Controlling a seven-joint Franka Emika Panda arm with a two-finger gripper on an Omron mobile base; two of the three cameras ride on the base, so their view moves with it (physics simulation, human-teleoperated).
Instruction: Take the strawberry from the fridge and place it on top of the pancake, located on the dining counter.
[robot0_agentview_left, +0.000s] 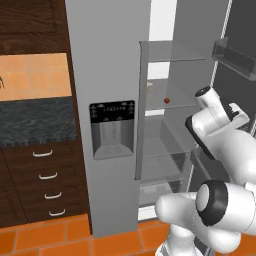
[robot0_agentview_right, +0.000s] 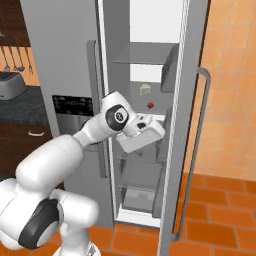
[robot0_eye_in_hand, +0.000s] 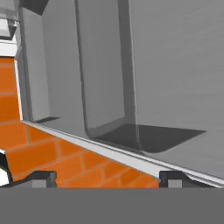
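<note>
The tool (robot0_eye_in_hand: 107, 178) points down past the free side edge of the open fridge door (robot0_eye_in_hand: 175, 78) toward the orange floor tiles (robot0_eye_in_hand: 39, 153); its two dark fingertips (robot0_eye_in_hand: 41, 178) stand wide apart with nothing between them, so it is open and holds nothing. In the right base view the hand (robot0_agentview_right: 142, 131) sits at the mouth of the fridge (robot0_agentview_right: 60, 60), just inside the open right-hand door, level with a middle shelf. Close beyond the tool lie the grey inner wall of the door and a moulded door bin (robot0_eye_in_hand: 131, 131), with the door's free side edge running slantwise over the tiles. Above the tool and farther into the fridge, the strawberry (robot0_agentview_right: 150, 105) rests on a clear glass shelf (robot0_agentview_left: 175, 106), well apart from the fingers; it shows as a small dark-red dot in the left base view too (robot0_agentview_left: 167, 100). Near it, to the left and farther back, sits a small pale item (robot0_agentview_right: 145, 89), too small to name. The black dispenser panel (robot0_agentview_left: 112, 129) is on the shut left door, to the left of the tool. Farther left are dark wood drawers (robot0_agentview_left: 45, 180) under a black worktop (robot0_agentview_left: 37, 120), and a toaster (robot0_agentview_right: 11, 84) stands on that worktop.
</note>
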